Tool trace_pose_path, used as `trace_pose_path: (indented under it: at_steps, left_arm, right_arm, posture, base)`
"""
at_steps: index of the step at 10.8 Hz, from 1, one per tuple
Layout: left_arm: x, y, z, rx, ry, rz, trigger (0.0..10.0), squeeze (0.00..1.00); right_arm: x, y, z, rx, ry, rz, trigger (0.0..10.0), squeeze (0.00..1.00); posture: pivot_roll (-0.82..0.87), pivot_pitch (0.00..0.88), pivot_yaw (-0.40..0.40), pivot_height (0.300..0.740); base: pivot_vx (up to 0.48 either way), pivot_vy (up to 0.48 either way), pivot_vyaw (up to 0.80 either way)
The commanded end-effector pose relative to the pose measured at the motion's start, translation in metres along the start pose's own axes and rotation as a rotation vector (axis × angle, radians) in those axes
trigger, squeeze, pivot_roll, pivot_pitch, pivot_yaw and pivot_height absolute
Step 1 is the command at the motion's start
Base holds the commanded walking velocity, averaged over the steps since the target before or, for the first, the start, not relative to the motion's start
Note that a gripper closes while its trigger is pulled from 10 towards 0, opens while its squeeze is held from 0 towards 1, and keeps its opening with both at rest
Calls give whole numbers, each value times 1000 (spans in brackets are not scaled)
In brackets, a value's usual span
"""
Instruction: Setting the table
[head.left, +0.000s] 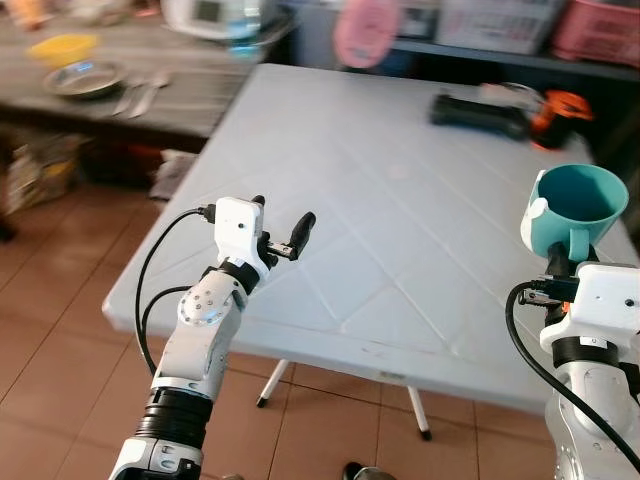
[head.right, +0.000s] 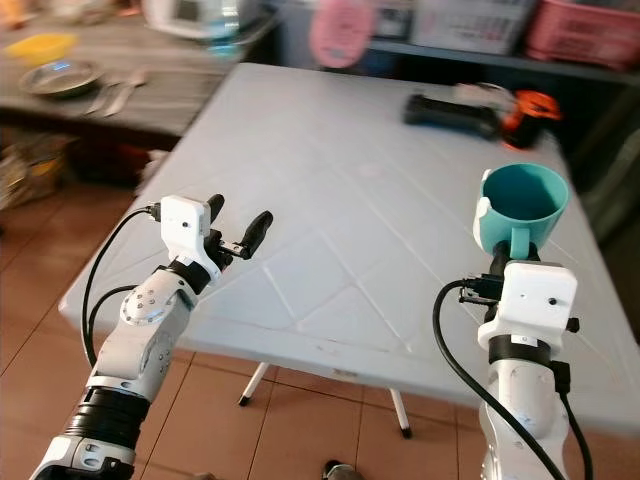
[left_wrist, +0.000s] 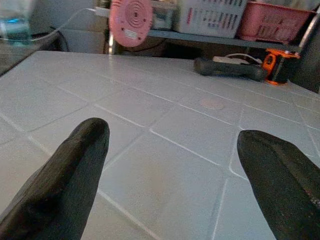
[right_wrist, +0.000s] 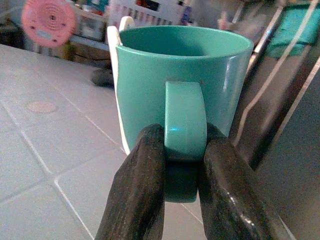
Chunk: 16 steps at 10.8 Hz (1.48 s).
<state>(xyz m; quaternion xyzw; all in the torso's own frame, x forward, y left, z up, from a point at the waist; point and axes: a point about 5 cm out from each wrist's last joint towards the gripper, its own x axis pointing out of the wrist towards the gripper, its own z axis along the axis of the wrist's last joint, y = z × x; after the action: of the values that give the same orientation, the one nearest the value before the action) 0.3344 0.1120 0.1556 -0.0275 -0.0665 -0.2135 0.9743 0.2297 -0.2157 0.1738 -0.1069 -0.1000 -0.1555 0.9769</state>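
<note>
The mug (right_wrist: 185, 85) is teal and glossy, with a thick flat handle of the same colour and a white patch or strip running down one side of its wall. It is upright, mouth open to the top, and what shows of its inside is teal too. No brand, label or writing can be read on it or on anything else in view.

The right gripper (right_wrist: 182, 170) pinches the mug's handle between its two black fingers, holding the mug up over the near right part of the pale grey table (head.left: 380, 200).

The left gripper (head.left: 285, 228) hovers above the near left part of the table, fingers spread apart and holding nothing.

At the far right of the table lies a black tool (head.left: 480, 113) with an orange part (head.left: 560, 108) beside it. On a darker table to the far left sit a yellow bowl (head.left: 62, 46), a metal plate (head.left: 84, 79) and some cutlery (head.left: 140, 95), all blurred. A pink round object (left_wrist: 131, 20) stands beyond the table's far edge.
</note>
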Motion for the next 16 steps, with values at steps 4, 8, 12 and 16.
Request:
trace_pose_path:
  at_steps: [4, 8, 12, 16]
  left_arm:
    - [1, 1, 1, 15, 11, -9, 10000, 0]
    - [0, 2, -1, 27, 21, -9, 10000, 0]
    - [5, 0, 1, 46, 19, -31, 10000, 0]
    - [5, 5, 1, 72, 23, -40, 10000, 0]
  right_arm:
    - [1, 4, 8, 7, -28, 12, 10000, 0]
    - [5, 17, 11, 58, -40, 67, 10000, 0]
    - [3, 20, 6, 69, -23, 56, 10000, 0]
    - [3, 21, 2, 74, -12, 52, 10000, 0]
  posture:
    - [93, 120, -30, 740]
    - [96, 124, -30, 740]
    - [94, 119, -10, 740]
    - [97, 114, -9, 740]
  base:
    - [0, 124, -145]
    - [0, 322, 0]
    - [0, 413, 0]
    - [0, 480, 0]
